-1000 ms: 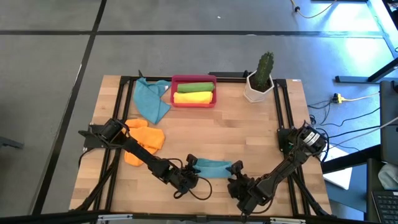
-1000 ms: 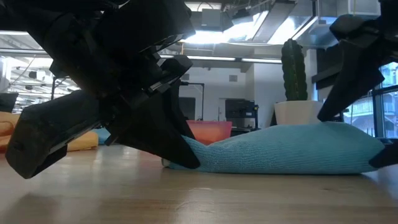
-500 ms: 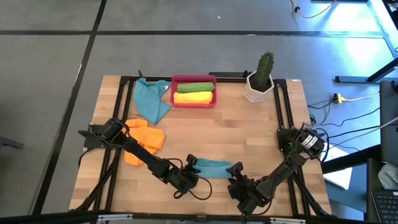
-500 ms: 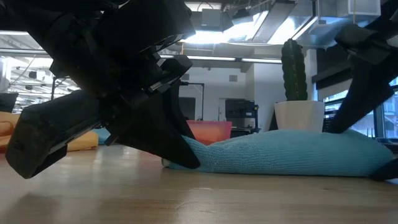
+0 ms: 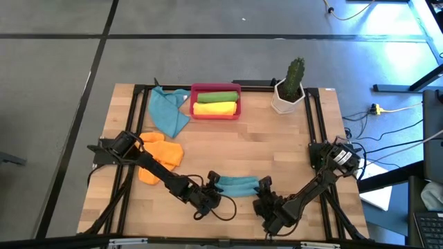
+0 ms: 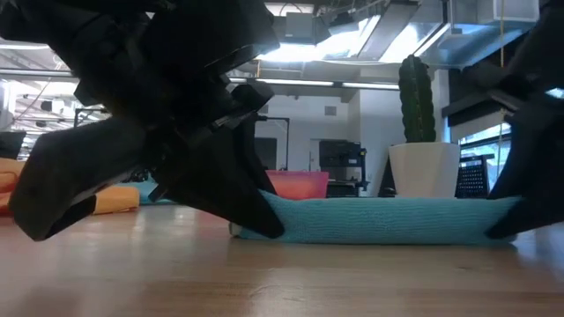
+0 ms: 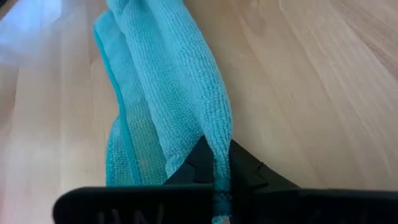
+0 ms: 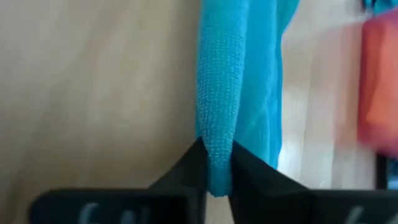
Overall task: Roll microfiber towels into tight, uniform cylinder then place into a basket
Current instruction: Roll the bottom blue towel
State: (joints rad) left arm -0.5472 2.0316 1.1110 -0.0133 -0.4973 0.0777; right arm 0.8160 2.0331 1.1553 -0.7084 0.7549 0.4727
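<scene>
A teal towel [image 5: 237, 185], folded into a long narrow strip, lies on the wood near the table's front edge. My left gripper [image 5: 213, 185] is shut on its left end and my right gripper [image 5: 264, 187] is shut on its right end. In the low view the strip [image 6: 379, 220] runs straight between the two grippers. At the far middle stands the red basket [image 5: 216, 87], with a green roll [image 5: 217, 97] and a yellow roll [image 5: 214, 108] lying side by side in it. My left gripper pinches the strip's left end [image 7: 219, 149] between its two fingers, along the strip's length and low over the table. Several layers show in the pinch. The strip lies on the wood beyond the fingers. My right gripper pinches the strip's right end [image 8: 216, 146] between its two fingers, coming along the strip from the table's right. The folded edge sits between the fingertips. The strip stretches straight away from them, resting on the table.
A loose teal towel [image 5: 168, 112] lies spread at the far left beside the basket. An orange towel [image 5: 161, 153] lies crumpled at the left, by my left arm. A white pot with a cactus [image 5: 288, 95] stands at the far right. Bare wood lies in the middle.
My right gripper has shut on the teal strip's right end. The strip, puffed up in the middle a second ago, now lies flatter with a straight top line between the two grippers. My left gripper has kept still.
</scene>
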